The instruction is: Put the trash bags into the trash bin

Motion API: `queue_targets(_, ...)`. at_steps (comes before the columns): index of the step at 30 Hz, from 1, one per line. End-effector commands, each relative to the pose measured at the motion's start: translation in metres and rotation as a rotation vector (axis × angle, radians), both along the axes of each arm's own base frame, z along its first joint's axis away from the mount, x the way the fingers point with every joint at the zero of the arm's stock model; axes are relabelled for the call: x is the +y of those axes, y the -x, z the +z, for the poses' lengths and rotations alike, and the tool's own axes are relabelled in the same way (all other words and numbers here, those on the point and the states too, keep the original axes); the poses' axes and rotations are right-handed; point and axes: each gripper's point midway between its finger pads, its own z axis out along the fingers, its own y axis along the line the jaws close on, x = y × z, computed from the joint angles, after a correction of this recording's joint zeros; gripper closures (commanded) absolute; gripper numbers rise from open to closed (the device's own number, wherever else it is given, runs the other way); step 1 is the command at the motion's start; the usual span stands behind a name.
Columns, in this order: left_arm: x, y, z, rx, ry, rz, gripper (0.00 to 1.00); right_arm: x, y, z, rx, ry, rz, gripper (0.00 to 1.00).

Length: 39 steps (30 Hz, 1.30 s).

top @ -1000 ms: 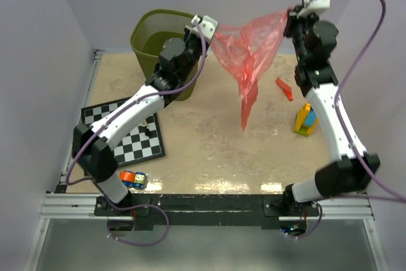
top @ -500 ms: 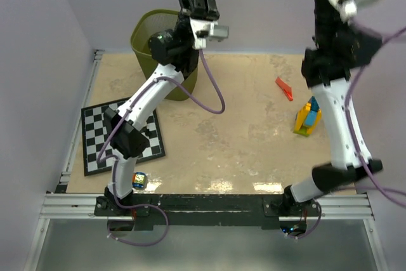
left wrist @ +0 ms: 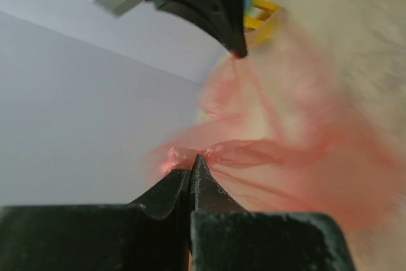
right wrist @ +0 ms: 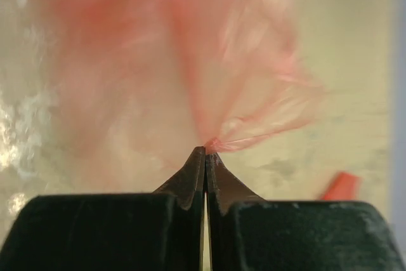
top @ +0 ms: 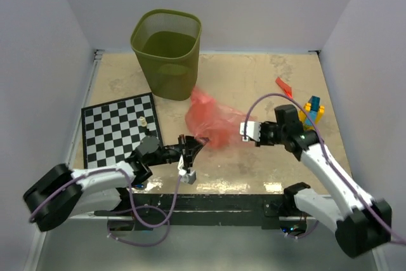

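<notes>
On the mottled beige bench, a crinkly translucent pink trash bag is clamped by left gripper and right gripper; olive mesh trash bin at 11 o'clock.

A crinkled trash bag is translucent red-pink, paler where light passes through the film. The trash bin is olive green, with fine mesh sides and a solid rim. The table is beige, mottled with darker stone-like blotches. A checkerboard shows black and white squares. A small flat strip is bright red. The toy blocks are yellow and blue. The left arm and right arm are white with black joints, and a purple cable trails from them. The left gripper and right gripper have matte black fingers with pink film at the tips. The walls are pale lavender-grey.
</notes>
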Motion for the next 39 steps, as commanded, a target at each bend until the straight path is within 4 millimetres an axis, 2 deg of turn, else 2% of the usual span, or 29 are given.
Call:
queue_targets(1,0.003,-0.008,0.106,0.001,0.226,0.086,1.00,0.020,0.030,0.150,-0.294,-0.354,0.012,1.00)
queue_targets(2,0.007,-0.014,0.111,0.016,0.249,0.126,1.00,0.021,0.023,0.166,-0.315,-0.421,-0.036,1.00)
queue_targets(3,0.011,-0.018,0.114,0.029,0.264,0.159,1.00,0.021,0.017,0.172,-0.304,-0.463,-0.084,1.00)
queue_targets(8,0.028,-0.035,0.122,0.110,0.297,0.297,1.00,0.005,-0.030,0.180,-0.261,-0.585,-0.396,1.00)
queue_targets(11,0.040,-0.041,0.139,0.106,0.350,0.362,1.00,-0.008,-0.048,0.194,-0.306,-0.650,-0.526,1.00)
queue_targets(15,0.058,-0.050,0.181,0.050,0.458,0.443,1.00,-0.032,-0.060,0.244,-0.433,-0.810,-0.688,1.00)
queue_targets(17,0.073,-0.057,0.214,0.008,0.565,0.515,1.00,-0.034,-0.063,0.275,-0.492,-0.889,-0.693,1.00)
queue_targets(20,0.108,-0.061,0.271,-0.072,0.783,0.631,1.00,-0.058,-0.074,0.306,-0.561,-0.998,-0.851,1.00)
queue_targets(22,0.119,-0.059,0.301,-0.135,0.869,0.650,1.00,-0.049,-0.079,0.329,-0.538,-1.038,-0.819,1.00)
queue_targets(24,0.116,-0.060,0.316,-0.149,0.880,0.642,1.00,-0.027,-0.082,0.354,-0.518,-1.066,-0.700,1.00)
queue_targets(25,0.111,-0.061,0.318,-0.146,0.870,0.624,1.00,-0.018,-0.080,0.367,-0.516,-1.086,-0.638,1.00)
queue_targets(26,0.106,-0.060,0.319,-0.145,0.864,0.601,1.00,-0.008,-0.080,0.372,-0.506,-1.081,-0.581,1.00)
queue_targets(28,0.097,-0.057,0.316,-0.156,0.838,0.556,1.00,0.008,-0.081,0.370,-0.482,-1.033,-0.489,1.00)
queue_targets(32,0.091,-0.053,0.325,-0.216,0.839,0.522,1.00,0.003,-0.084,0.354,-0.437,-1.034,-0.555,1.00)
queue_targets(34,0.095,-0.057,0.336,-0.248,0.874,0.552,1.00,0.010,-0.077,0.351,-0.407,-1.049,-0.513,1.00)
queue_targets(35,0.100,-0.059,0.346,-0.263,0.911,0.572,1.00,0.017,-0.071,0.356,-0.394,-1.059,-0.459,0.96)
queue_targets(36,0.104,-0.062,0.354,-0.271,0.943,0.592,1.00,0.025,-0.066,0.361,-0.390,-1.057,-0.400,0.77)
queue_targets(38,0.109,-0.064,0.372,-0.280,0.965,0.611,1.00,0.033,-0.061,0.374,-0.403,-1.055,-0.331,0.50)
queue_targets(39,0.111,-0.065,0.376,-0.280,0.963,0.618,1.00,0.034,-0.061,0.385,-0.410,-1.082,-0.324,0.42)
